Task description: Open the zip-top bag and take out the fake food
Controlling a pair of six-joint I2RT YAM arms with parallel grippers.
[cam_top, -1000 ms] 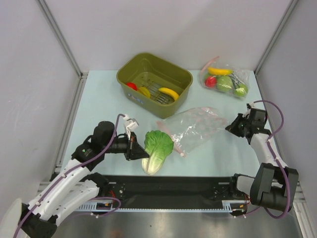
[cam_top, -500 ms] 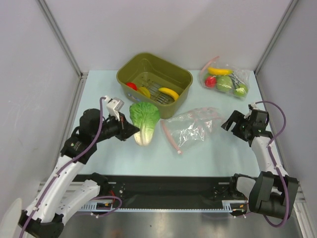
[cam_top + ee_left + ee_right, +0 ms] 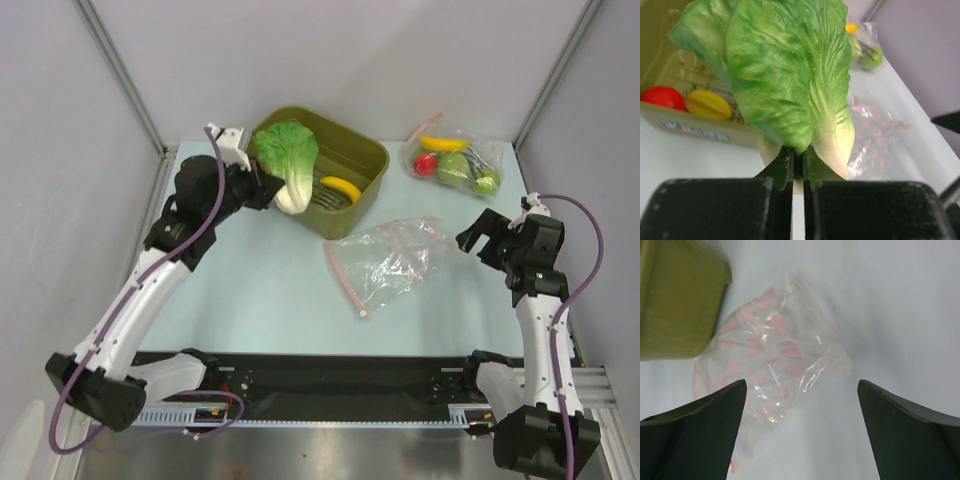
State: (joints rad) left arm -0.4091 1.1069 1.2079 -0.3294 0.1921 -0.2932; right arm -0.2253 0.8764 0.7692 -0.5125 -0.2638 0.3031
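My left gripper (image 3: 262, 186) (image 3: 798, 156) is shut on the stem end of the green-white cabbage (image 3: 287, 162) (image 3: 790, 75) and holds it over the olive bin (image 3: 370, 160) (image 3: 655, 60). In the bin lie a yellow banana (image 3: 341, 188), a red fruit (image 3: 661, 96) and a small yellow piece (image 3: 708, 103). The zip-top bag (image 3: 392, 260) (image 3: 775, 360), clear with pink spots, lies flat on the table with its pink zip strip (image 3: 343, 278) toward the left. My right gripper (image 3: 481, 233) (image 3: 801, 390) stands open just right of the bag, holding nothing.
A second clear bag (image 3: 453, 158) with a banana, a red fruit and green fruits lies at the back right (image 3: 865, 47). Grey walls close in the table on the left, back and right.
The left arm lifted the cabbage from the table's front up and back over the bin. The right gripper opened, let go of the bag and rose.
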